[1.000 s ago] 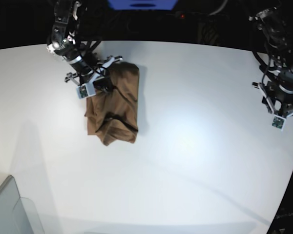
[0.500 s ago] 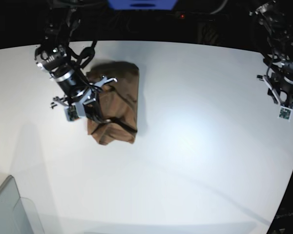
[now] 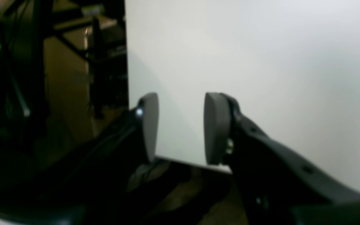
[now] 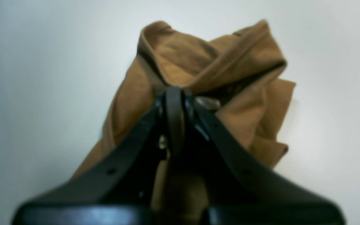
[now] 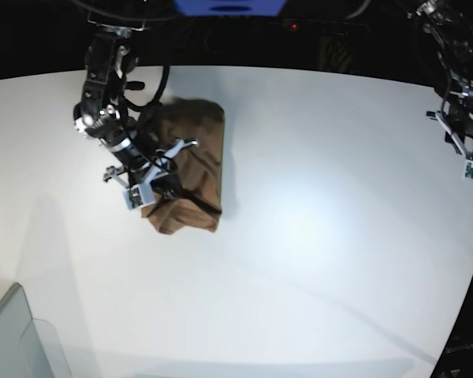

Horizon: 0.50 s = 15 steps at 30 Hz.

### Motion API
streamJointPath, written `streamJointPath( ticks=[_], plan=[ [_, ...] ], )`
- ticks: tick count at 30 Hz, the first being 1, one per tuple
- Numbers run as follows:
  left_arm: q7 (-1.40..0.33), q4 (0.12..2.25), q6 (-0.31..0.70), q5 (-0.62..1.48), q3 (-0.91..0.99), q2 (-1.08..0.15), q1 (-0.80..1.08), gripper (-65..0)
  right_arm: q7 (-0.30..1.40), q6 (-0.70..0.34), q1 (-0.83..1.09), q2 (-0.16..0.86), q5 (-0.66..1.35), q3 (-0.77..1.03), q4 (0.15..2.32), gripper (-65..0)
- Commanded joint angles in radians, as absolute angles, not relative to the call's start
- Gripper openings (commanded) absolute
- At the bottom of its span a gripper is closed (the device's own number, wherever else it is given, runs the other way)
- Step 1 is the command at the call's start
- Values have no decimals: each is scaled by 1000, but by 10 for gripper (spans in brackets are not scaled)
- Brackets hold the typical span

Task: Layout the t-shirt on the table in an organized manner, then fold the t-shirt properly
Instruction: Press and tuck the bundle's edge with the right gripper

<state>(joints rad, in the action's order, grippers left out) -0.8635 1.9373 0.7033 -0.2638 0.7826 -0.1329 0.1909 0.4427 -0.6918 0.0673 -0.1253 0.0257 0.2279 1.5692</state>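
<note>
Since half a second ago the right gripper [image 5: 167,186] has shifted slightly toward the near side of the t-shirt [image 5: 191,169], and the left gripper [image 5: 467,150] has drawn further toward the table's [image 5: 315,236] far right edge. The t-shirt lies bunched in a rumpled brown heap on the left half of the white table, well apart from the left arm. In the right wrist view the right gripper [image 4: 174,103] has its fingers pressed together, holding nothing, above the t-shirt [image 4: 242,81] near a small pale tag [image 4: 209,103]. In the left wrist view the left gripper [image 3: 180,128] hangs over the table's [image 3: 261,62] edge, its two pads [image 3: 216,128] spread apart with nothing between them. A grey bin [image 5: 16,339] sits at the near left corner.
</note>
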Motion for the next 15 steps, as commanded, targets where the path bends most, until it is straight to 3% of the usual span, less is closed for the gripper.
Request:
streamJointPath(
  ticks=[1, 15],
  plan=[
    [-840, 1956, 698, -255, 783, -147, 183, -416, 412, -698, 41, -113, 44, 226, 1572, -650],
    [-840, 1956, 698, -255, 874, -145, 228, -416, 407, -698, -160, -39, 42, 186, 1419, -650]
  ],
)
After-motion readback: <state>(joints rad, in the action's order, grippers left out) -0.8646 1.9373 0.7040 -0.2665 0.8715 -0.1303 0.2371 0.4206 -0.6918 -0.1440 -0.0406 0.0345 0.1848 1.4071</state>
